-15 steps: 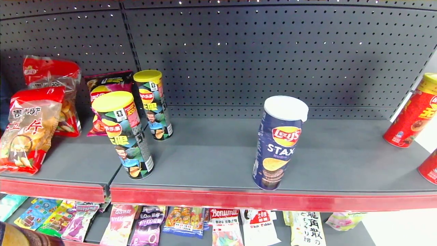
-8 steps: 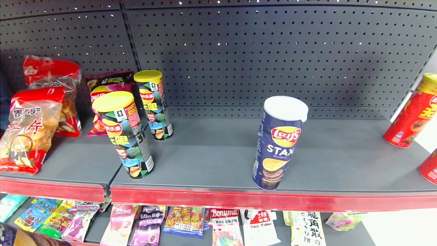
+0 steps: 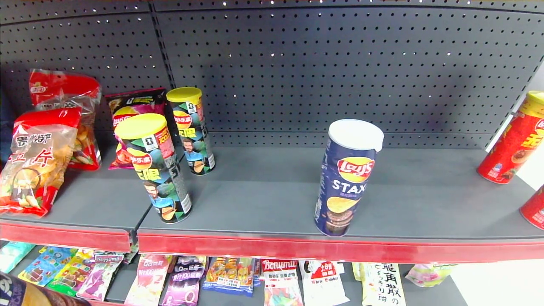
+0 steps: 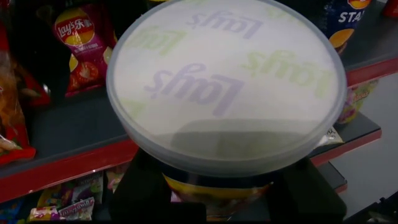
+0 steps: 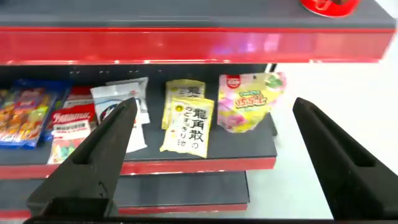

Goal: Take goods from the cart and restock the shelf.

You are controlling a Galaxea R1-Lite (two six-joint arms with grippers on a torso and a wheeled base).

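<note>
Chip can: clamped in my left gripper, before the shelf, low at its left end.
Right gripper: my fingers spread apart, empty, facing the lower shelf.

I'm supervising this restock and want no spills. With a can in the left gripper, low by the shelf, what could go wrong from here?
The held can shows low in the head view, under the shelf's red front lip; lifted in, it may catch that lip.
The front yellow-lidded can stands near the edge on that side; a passing swing could topple it.
The blue can stands at the very front edge; a nudge might tip it off.
</note>
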